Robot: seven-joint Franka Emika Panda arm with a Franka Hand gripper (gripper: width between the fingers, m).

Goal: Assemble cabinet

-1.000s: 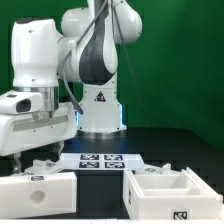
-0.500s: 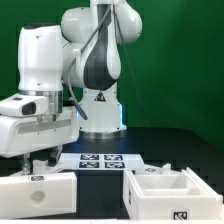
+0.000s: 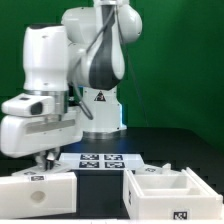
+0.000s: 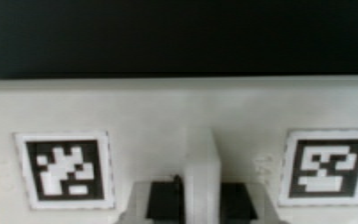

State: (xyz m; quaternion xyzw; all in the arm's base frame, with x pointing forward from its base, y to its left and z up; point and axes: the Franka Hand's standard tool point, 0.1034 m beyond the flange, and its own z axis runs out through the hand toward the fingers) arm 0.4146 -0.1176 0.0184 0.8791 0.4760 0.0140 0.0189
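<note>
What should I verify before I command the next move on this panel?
1. Pincer closed: ok.
2. Pincer low over the slab panel at the exterior view's left: ok.
3. Panel actually clamped by the pincer: cannot tell; the wrist view is too close and blurred.
4. Panel tags visible in the wrist view: ok.
5. Cabinet box standing apart from the panel, open side up: ok.
</note>
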